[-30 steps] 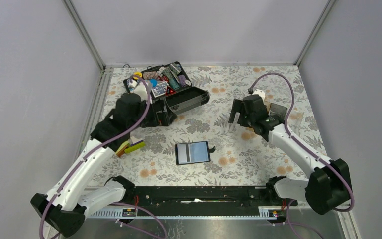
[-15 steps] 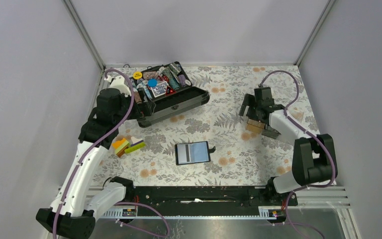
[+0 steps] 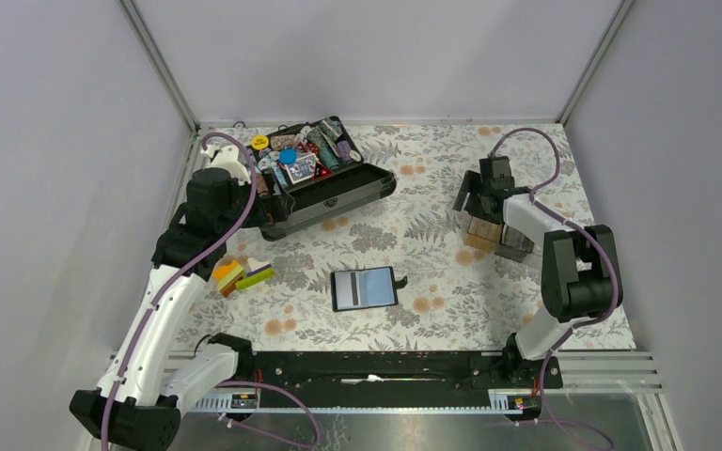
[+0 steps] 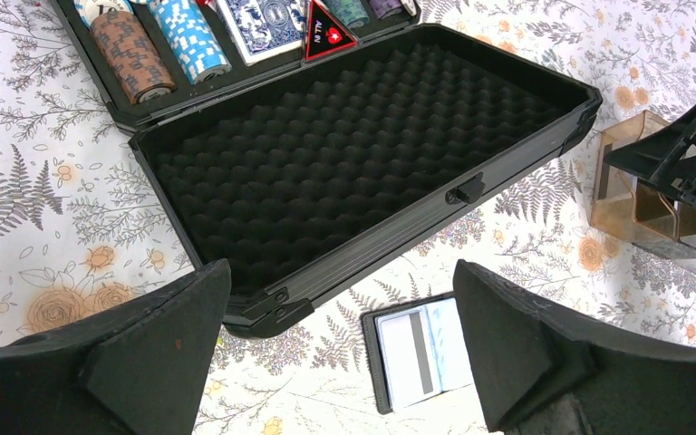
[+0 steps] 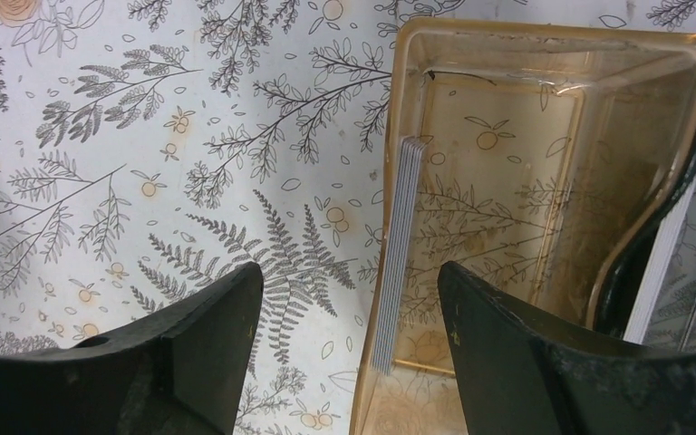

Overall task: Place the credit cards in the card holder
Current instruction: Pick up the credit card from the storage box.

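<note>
R arm was out at the far right of the bench [image 3: 414, 160], right claw [image 5: 344, 281] pointing down over the clear amber tray [image 5: 553, 54]. Claw was open, fingers apart, nothing gripped. Between them, in the wrist view: the tray's left wall and a thin stack of credit cards [image 5: 397, 254] standing on edge just inside that wall. Neither finger touched the stack, as far as could be seen.

Over on the L side, left claw [image 4: 340, 281] hung above the open black chip case [image 4: 353, 154]. It was spread wide and empty, with the foam-lined lid right under it. Rows of poker chips [image 4: 190, 41] sat in the case's far half.

The card holder [image 3: 365, 288] lay open and flat mid-bench, near the front, well apart from both claws. From the L wrist cam it showed just past the case's near edge, with a pale panel bearing a dark stripe on one side and a blue-grey pocket on the other.

A few small coloured bits [image 3: 242, 274] lay left of the holder; couldn't tell what they were.
</note>
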Controlling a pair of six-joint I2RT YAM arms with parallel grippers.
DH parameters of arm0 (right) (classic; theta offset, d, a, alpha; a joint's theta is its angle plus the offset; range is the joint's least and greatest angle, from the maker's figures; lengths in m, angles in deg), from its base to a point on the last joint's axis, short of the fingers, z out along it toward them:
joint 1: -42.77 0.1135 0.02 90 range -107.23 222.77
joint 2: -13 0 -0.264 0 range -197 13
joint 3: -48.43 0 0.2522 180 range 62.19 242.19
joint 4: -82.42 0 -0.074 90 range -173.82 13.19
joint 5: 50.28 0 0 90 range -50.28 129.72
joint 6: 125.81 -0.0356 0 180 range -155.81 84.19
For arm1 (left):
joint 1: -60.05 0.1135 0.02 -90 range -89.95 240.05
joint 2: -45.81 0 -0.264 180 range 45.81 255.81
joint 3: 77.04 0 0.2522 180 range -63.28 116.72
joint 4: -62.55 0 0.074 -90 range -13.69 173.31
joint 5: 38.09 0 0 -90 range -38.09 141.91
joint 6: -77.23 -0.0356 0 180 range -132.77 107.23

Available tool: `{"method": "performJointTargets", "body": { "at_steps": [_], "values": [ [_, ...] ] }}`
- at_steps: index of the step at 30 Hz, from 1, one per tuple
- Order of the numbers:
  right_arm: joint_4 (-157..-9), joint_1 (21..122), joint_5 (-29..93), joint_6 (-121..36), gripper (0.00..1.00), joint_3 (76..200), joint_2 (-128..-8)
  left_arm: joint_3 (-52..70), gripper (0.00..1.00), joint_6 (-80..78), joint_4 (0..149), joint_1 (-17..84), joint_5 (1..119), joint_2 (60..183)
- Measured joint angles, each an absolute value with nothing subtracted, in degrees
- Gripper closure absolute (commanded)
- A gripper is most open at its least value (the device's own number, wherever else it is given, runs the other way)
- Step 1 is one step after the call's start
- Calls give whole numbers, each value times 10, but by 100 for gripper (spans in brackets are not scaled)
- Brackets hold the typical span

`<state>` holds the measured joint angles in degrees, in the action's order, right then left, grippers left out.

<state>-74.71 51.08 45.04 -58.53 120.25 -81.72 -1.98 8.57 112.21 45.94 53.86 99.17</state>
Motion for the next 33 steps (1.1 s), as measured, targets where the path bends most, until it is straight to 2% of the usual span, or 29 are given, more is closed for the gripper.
{"method": "performJointTargets", "body": {
  "at_steps": [23, 33],
  "values": [
    [-771, 506, 415, -588, 24, 1211, -837, -29, 1, 84, 1122, 459, 539, 992],
    [-774, 502, 413, -590, 31, 1211, -829, -29, 1, 84, 1122, 459, 541, 992]
  ]
}}
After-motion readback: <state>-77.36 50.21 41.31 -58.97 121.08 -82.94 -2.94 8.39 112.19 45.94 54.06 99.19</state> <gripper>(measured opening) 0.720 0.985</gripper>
